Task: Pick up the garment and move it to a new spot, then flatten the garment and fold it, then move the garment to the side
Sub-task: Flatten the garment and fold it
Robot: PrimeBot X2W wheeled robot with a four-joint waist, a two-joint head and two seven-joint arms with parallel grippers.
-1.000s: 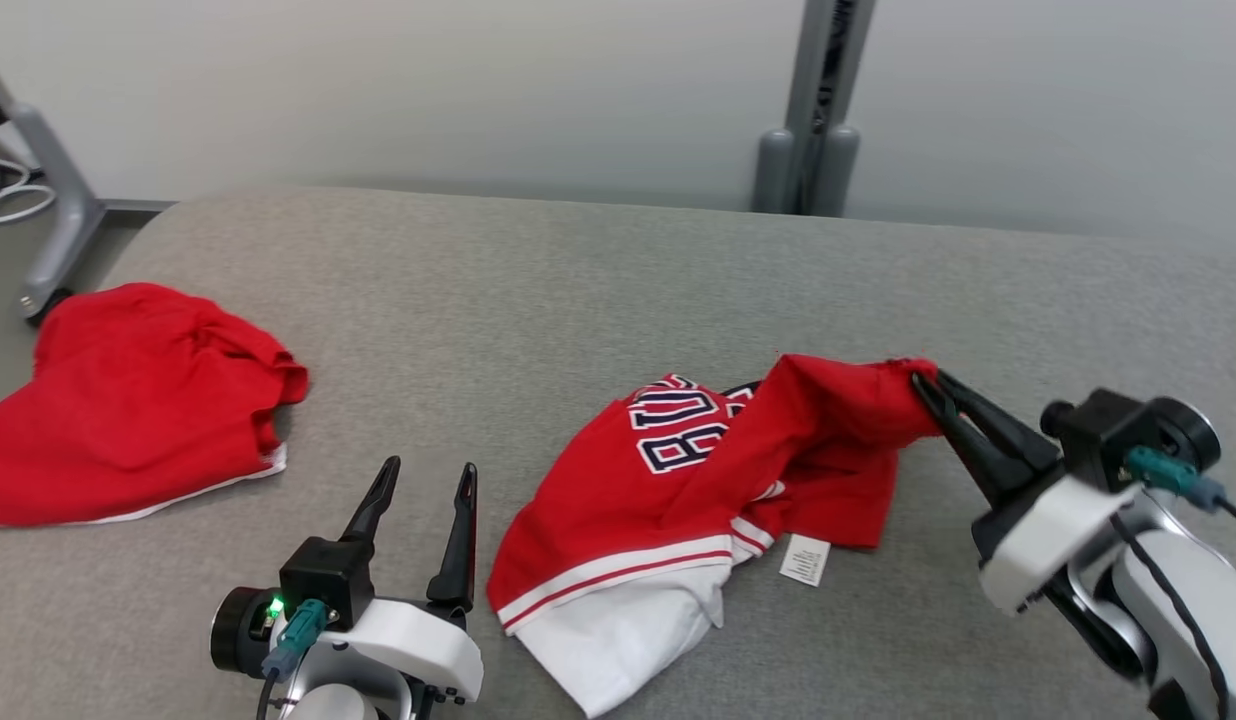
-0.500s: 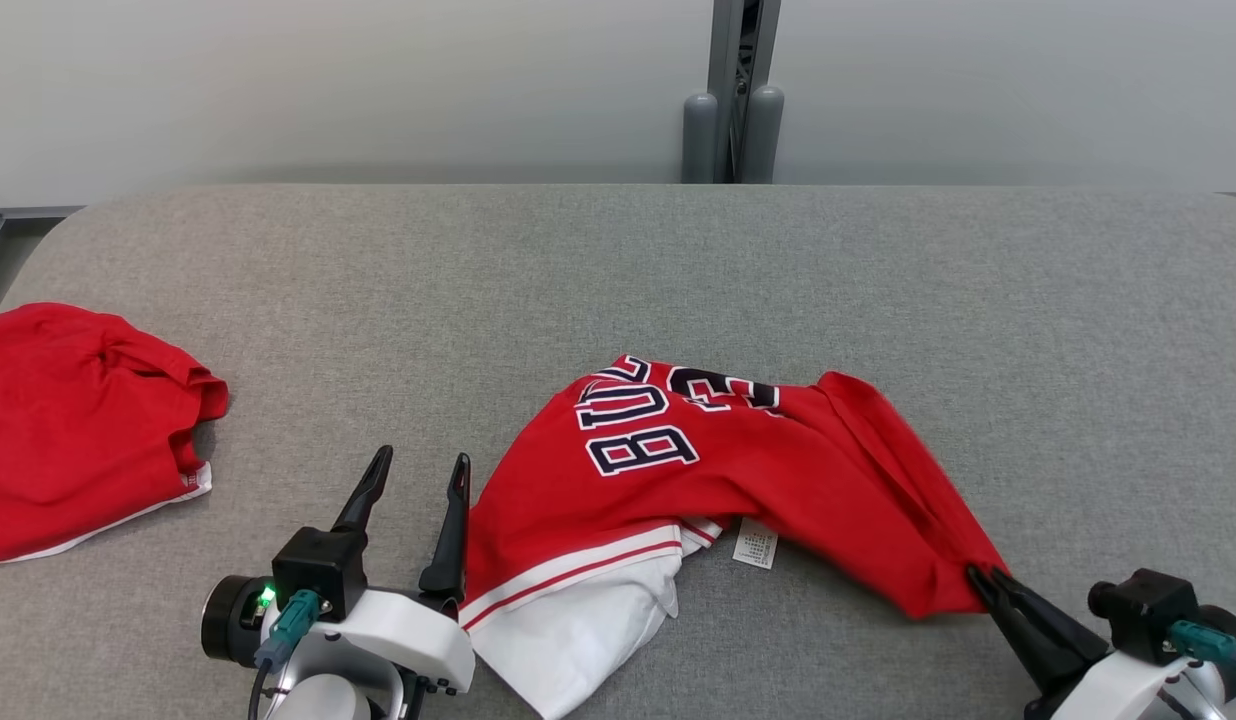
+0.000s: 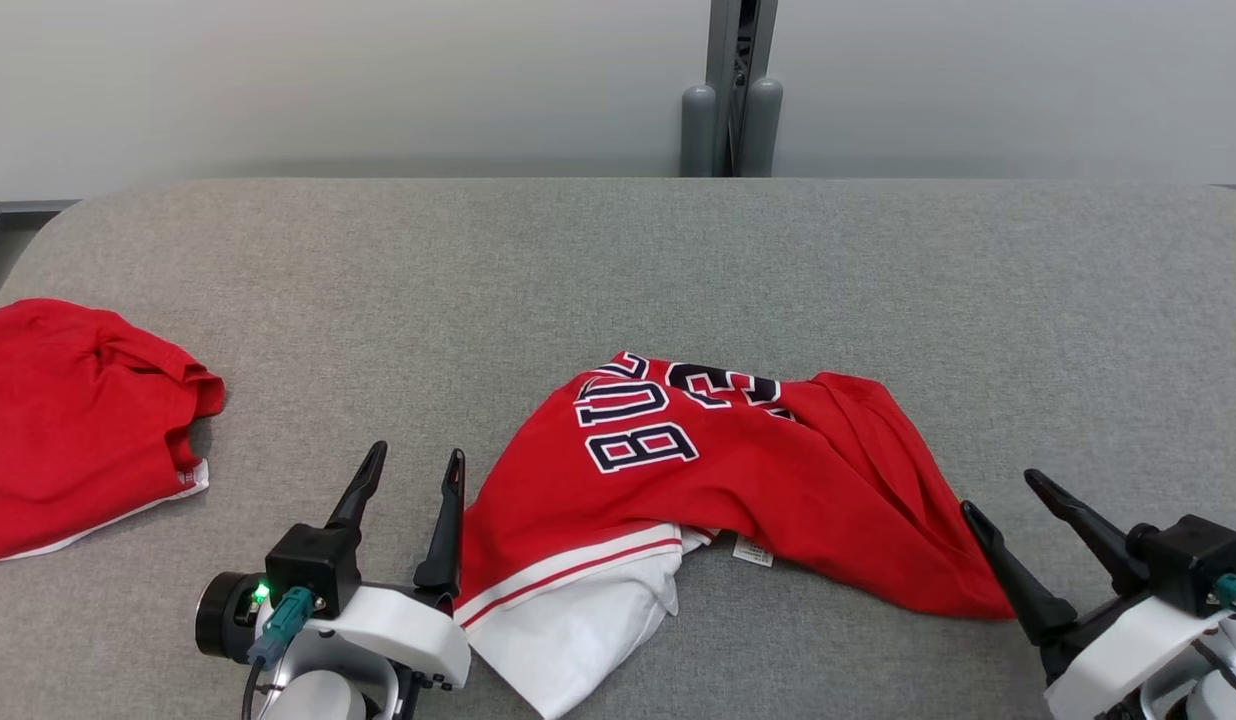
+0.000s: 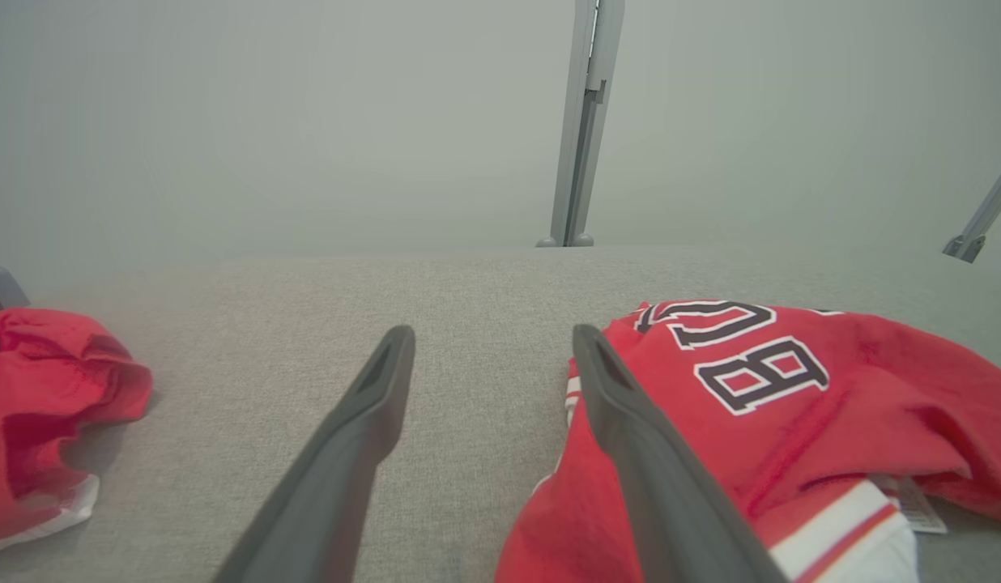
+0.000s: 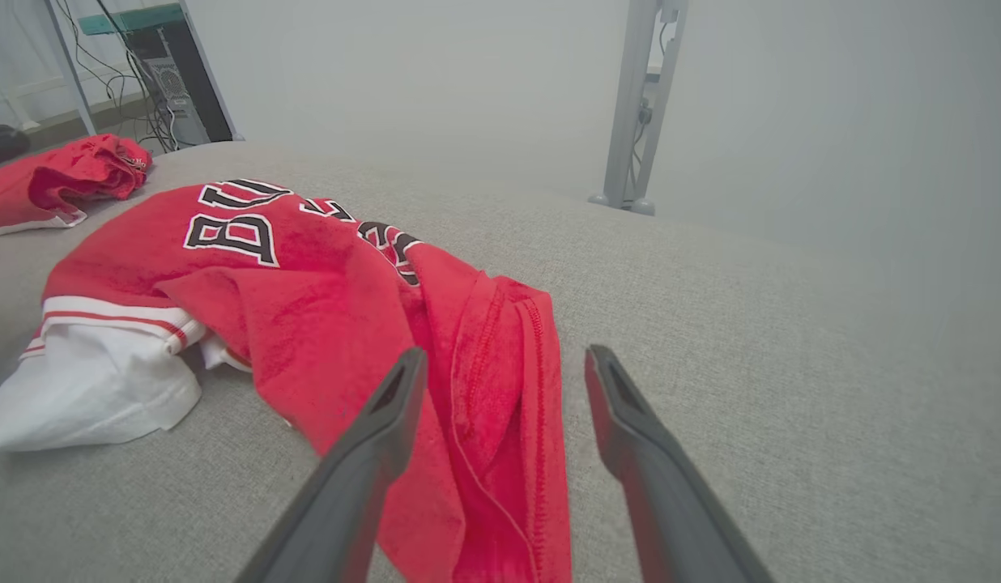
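Note:
The garment, a red jersey with dark white-edged lettering and a white striped sleeve, lies crumpled at the middle front of the grey padded table. My right gripper stands open at the jersey's right corner, and its fingers no longer pinch the cloth. In the right wrist view the red hem lies between and below the spread fingers of the right gripper. My left gripper is open beside the jersey's left edge, its right finger against the red cloth.
A second red garment lies bunched at the table's left edge. A grey post stands behind the table's far edge. Cables and equipment stand past the table in the right wrist view.
My right gripper dragged the jersey's corner down and to the right toward the table's front, then opened and let it go. The head camera shifted. The left gripper stayed open.

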